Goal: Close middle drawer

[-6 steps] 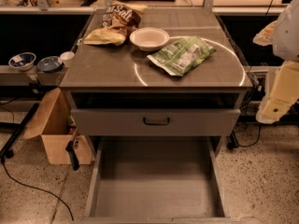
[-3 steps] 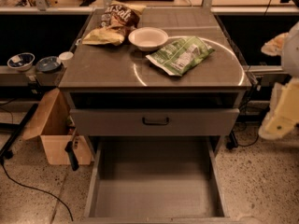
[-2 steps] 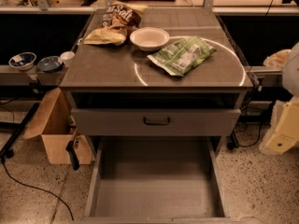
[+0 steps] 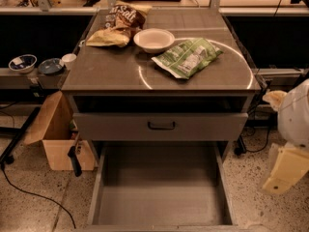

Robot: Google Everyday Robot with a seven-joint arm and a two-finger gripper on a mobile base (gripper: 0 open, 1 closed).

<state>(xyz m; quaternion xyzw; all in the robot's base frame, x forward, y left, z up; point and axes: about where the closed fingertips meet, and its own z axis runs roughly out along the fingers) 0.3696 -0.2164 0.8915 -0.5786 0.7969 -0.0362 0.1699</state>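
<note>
The middle drawer (image 4: 161, 192) is pulled far out toward me below the cabinet. It is a wide grey box with a bare flat floor and thin low side walls. Above it sits a grey drawer front (image 4: 120, 127) with a small black bar handle (image 4: 161, 125). My arm's white and cream parts are at the right edge, beside the cabinet. My gripper (image 4: 284, 172) hangs at the right, a little above the height of the cabinet top and touching nothing.
On the cabinet top (image 4: 106, 71) lie a brown chip bag (image 4: 119, 23), a white bowl (image 4: 153, 39) and a green snack bag (image 4: 187, 57). A cardboard box (image 4: 60, 139) stands on the floor at the left. Bowls (image 4: 22, 62) sit on a left shelf. A cable (image 4: 34, 192) runs over the floor.
My arm has moved down. The drawers and the things on the top have not moved.
</note>
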